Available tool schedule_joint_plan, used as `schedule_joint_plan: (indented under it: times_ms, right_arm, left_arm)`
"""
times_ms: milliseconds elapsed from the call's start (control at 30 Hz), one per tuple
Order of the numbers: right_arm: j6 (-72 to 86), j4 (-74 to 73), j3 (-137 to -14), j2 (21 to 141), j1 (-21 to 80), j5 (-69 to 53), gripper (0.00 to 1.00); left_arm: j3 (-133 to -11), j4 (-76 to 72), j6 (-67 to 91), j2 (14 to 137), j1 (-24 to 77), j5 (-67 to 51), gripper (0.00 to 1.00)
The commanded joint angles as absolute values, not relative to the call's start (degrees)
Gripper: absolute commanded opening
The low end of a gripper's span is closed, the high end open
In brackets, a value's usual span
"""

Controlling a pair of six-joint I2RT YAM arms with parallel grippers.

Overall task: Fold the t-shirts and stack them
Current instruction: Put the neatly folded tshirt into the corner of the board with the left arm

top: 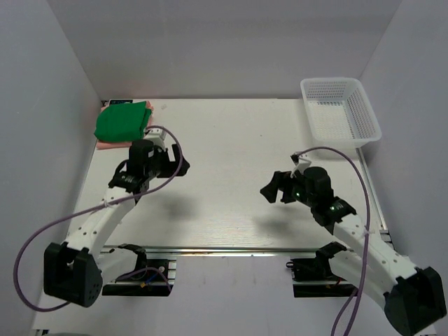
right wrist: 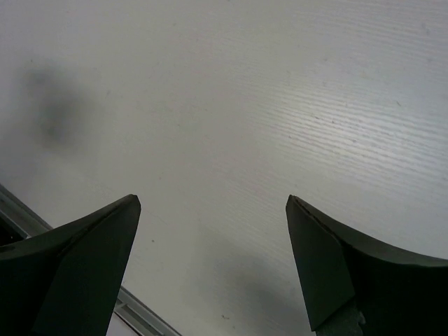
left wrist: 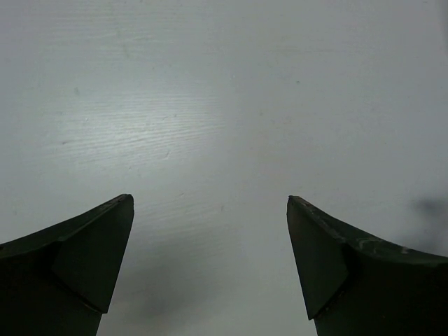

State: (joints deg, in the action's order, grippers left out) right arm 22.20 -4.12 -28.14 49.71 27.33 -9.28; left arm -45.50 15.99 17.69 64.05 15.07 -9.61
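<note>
My left fingers (top: 133, 178): spread wide, holding nothing, above the counter (top: 224, 140).
My right fingers (top: 278, 190): spread wide, holding nothing.
Green t-shirt (top: 122, 121): folded, on the pink t-shirt (top: 105, 145), far left corner.
Basket (top: 341, 110): far right corner.

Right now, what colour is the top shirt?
The top shirt is emerald green; top external view.

White table (top: 231, 182), pink shirt (top: 104, 145) at far left corner, mesh basket (top: 365, 115) far right
</note>
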Motion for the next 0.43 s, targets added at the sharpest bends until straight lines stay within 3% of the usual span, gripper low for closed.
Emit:
schedule_joint_plan:
  times_ms: [0, 167, 400]
  right_arm:
    - [25.12, -6.06, -25.32, 43.69, 27.07, -4.05, 0.9]
    - [26.63, -6.42, -20.31, 34.3, 27.16, -0.79, 0.9]
    - [25.23, -7.03, -19.25, 29.8, 26.98, -1.23, 0.9]
  left_arm:
    - [-42.28, 18.72, 21.09, 58.37, 17.31, 0.35, 1.0]
    - [-40.96, 19.86, 20.57, 54.49, 19.42, 3.52, 1.0]
    - [-40.96, 20.39, 20.04, 55.28, 21.09, 5.45, 1.0]
